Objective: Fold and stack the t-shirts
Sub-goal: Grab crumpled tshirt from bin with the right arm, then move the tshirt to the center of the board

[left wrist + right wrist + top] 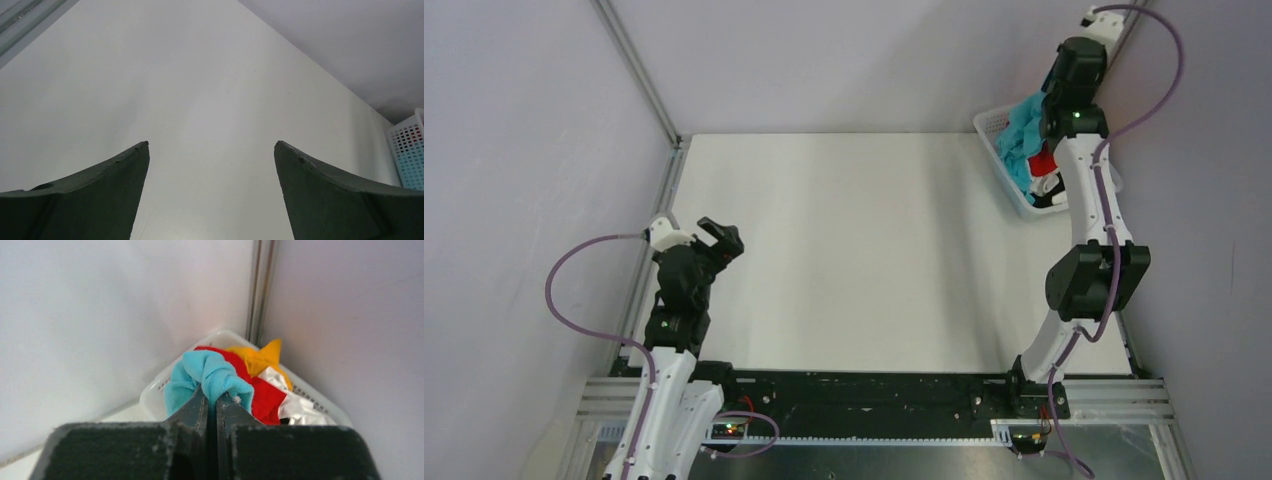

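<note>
Pinching the teal t-shirt (205,367) tight at its top fold, the right claw (216,396) should lift it slowly out of the basket (150,394) just below, so the red t-shirt (265,397) beside it does not come too, while the left claw (211,146) hangs wide open over the tabletop (150,75).

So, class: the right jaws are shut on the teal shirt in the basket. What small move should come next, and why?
Probably raise the right jaws a little. They pinch a fold of the teal shirt, heaped with the red shirt in the basket; a short lift should pull it free, ready for the table.
</note>
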You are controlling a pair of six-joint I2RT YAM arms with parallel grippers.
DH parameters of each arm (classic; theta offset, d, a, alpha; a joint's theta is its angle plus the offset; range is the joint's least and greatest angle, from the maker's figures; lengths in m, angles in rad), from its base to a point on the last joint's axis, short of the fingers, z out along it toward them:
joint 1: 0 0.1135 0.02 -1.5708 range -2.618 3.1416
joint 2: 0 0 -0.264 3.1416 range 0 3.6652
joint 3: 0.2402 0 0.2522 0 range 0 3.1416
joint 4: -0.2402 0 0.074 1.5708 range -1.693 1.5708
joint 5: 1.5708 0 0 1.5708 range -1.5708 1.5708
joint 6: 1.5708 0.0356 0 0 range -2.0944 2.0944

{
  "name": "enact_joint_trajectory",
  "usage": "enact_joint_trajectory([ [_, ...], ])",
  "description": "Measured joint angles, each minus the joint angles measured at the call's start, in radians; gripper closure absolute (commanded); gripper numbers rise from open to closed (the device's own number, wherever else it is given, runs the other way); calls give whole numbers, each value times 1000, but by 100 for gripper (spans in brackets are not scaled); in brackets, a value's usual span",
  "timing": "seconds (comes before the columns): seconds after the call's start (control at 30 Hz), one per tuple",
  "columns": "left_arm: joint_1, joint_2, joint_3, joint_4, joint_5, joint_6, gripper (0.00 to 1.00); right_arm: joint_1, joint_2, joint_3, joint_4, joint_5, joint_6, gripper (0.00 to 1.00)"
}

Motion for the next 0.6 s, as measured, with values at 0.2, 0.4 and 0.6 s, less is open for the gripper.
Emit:
enact_joint_trajectory([
  [0.2, 0, 3, 0, -2, -3, 0, 2, -45, 32, 175, -63, -16, 2, 100],
  [0.4, 0, 5, 0, -7, -8, 0, 2, -55, 86, 359, -66, -96, 37, 100],
  [0.6, 0, 10, 0, -9, -11, 0, 2, -54, 82, 412, 62, -204, 115, 100],
])
